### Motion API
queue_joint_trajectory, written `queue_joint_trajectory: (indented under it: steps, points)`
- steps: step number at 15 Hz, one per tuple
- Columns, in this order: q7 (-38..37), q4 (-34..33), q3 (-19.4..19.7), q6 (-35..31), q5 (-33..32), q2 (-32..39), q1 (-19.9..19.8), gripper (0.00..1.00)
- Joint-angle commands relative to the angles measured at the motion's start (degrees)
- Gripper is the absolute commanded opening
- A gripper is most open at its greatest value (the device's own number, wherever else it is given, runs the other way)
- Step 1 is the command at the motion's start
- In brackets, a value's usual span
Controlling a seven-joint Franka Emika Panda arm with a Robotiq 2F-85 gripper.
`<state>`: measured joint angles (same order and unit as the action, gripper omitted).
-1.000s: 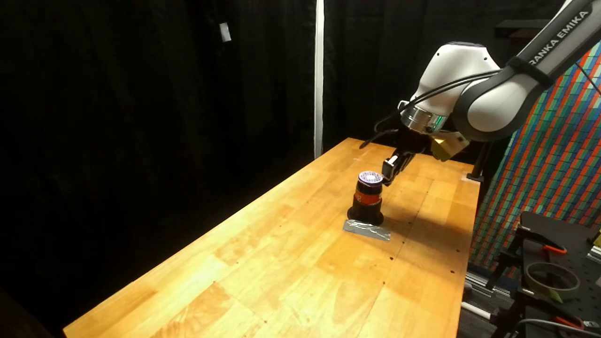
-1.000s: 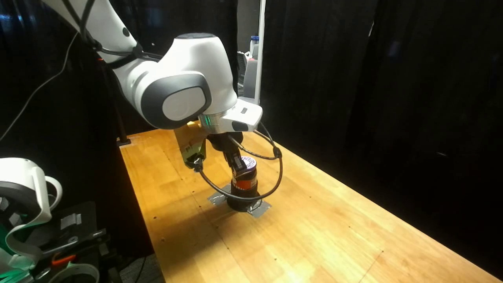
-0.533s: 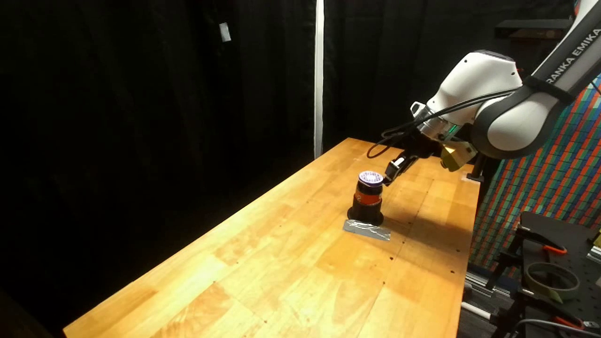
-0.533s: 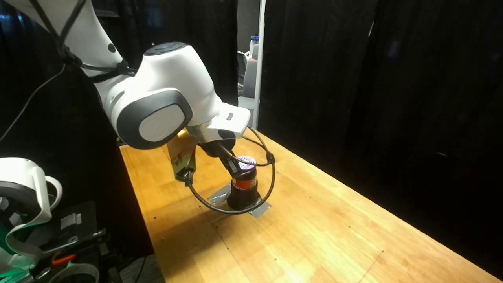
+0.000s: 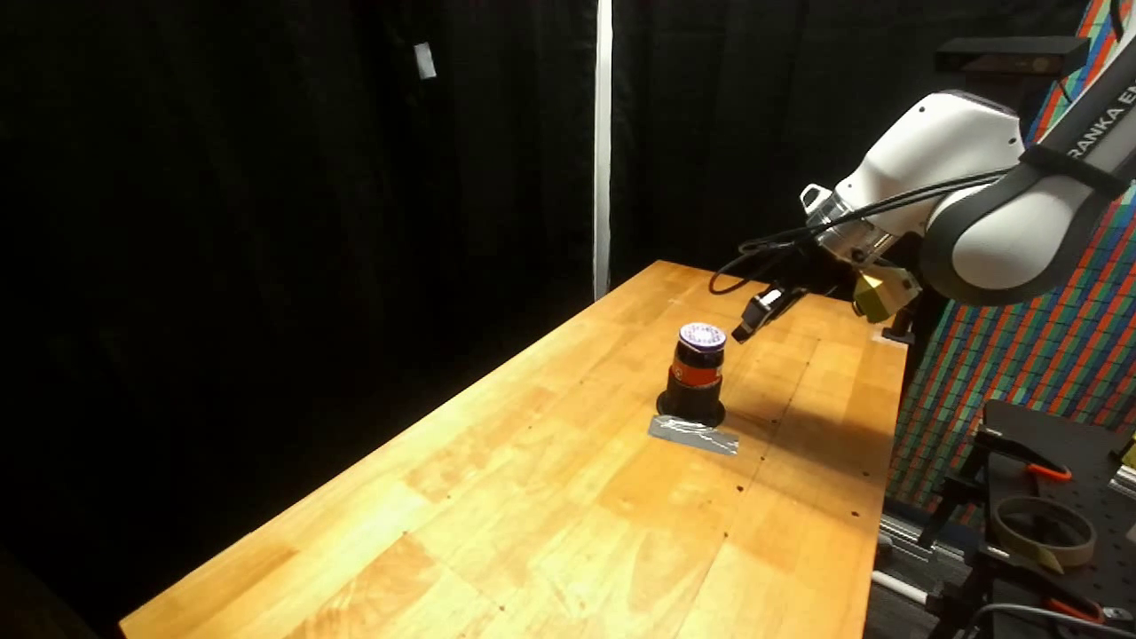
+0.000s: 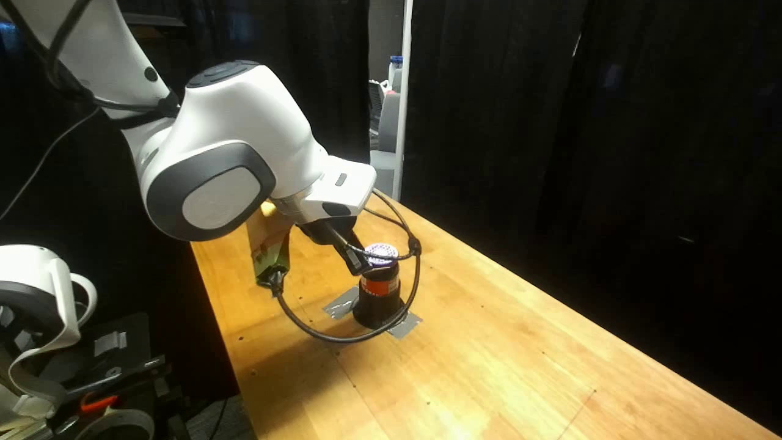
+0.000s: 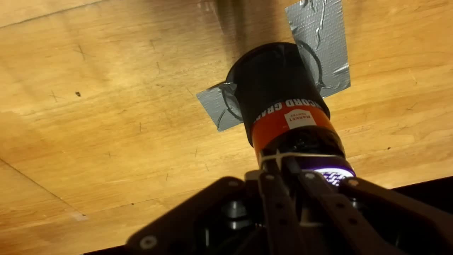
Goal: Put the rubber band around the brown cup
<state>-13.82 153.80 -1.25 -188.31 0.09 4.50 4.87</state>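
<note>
The brown cup (image 5: 692, 404) is a dark, jar-like cylinder with an orange-red stripe and a pale, purple-edged top. It stands upright, taped to the table, and also shows in an exterior view (image 6: 375, 305) and the wrist view (image 7: 276, 79). My gripper (image 5: 742, 335) is tilted just beside its top rim, with a small gap. In the wrist view the fingertips (image 7: 283, 164) are close together on the pale rubber band (image 7: 311, 154). One strand runs from them across the cup's upper part to its far edge. Whether the band passes behind the cup is hidden.
Grey tape (image 7: 324, 46) holds the cup's base to the wooden table (image 5: 532, 497). The gripper's cable (image 6: 342, 338) loops low in front of the cup in an exterior view. A black side stand with a tape roll (image 5: 1043, 531) is beside the table.
My gripper has tilted more and drawn back from the cup's top, rightward in an exterior view and leftward in an exterior view. The cup has stayed in place.
</note>
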Motion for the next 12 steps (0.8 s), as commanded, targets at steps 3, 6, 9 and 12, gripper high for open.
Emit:
queue_joint_trajectory:
  steps: [3,6,9,12]
  points:
    - [-1.18,5.01,-3.37,-1.93,-1.43,-3.85,-2.12,0.12]
    - [-1.6,4.1,-2.24,-10.04,-0.34,-1.19,-1.51,0.11]
    - [-1.25,3.58,-1.5,-16.86,0.25,0.54,-1.71,0.1]
    - [-0.82,3.58,-2.04,-20.49,0.57,1.74,-2.6,0.12]
